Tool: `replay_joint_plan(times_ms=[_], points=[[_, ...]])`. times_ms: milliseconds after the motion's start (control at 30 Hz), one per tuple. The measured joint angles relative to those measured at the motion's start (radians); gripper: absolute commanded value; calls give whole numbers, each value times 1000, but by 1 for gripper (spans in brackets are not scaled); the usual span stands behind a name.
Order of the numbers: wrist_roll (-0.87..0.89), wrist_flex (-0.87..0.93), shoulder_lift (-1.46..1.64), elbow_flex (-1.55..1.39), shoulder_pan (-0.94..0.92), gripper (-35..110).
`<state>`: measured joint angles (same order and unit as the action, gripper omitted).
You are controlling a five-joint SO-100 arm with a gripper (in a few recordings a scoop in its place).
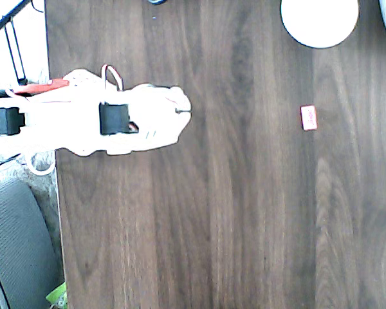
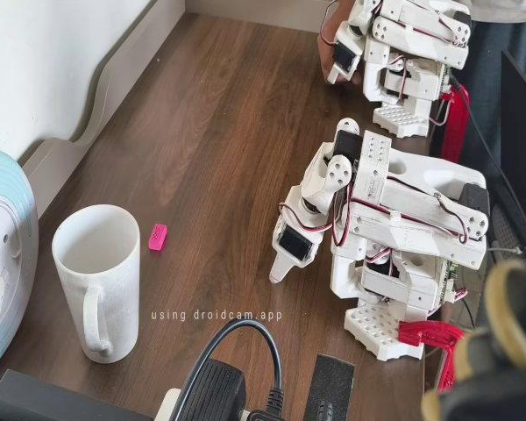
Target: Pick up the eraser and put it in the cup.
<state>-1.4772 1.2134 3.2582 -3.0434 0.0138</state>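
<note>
White cup point(image 2: 96, 281) with a handle stands upright on a dark wood table point(image 2: 219, 132), its inside bare. Just beside it lies the pink eraser point(image 2: 158, 237), apart from it. Well away, the white arm's gripper point(image 2: 280, 272) points down, jaws pressed together, holding nothing.
</note>
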Motion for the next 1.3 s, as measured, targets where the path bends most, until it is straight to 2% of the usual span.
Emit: replay_joint_plan(times_ms=[133,333,400,533,667,900,1300], points=[[54,-8,0,43,-5,0],[336,-9,-12,380,51,1],[466,-9,-118,494,54,3],[785,-120,-537,802,-3,12],[1011,-166,-884,1043,-100,18],[1154,-175,-1321,1123,-135,20],[1259,-175,-1717,1486,-20,20]])
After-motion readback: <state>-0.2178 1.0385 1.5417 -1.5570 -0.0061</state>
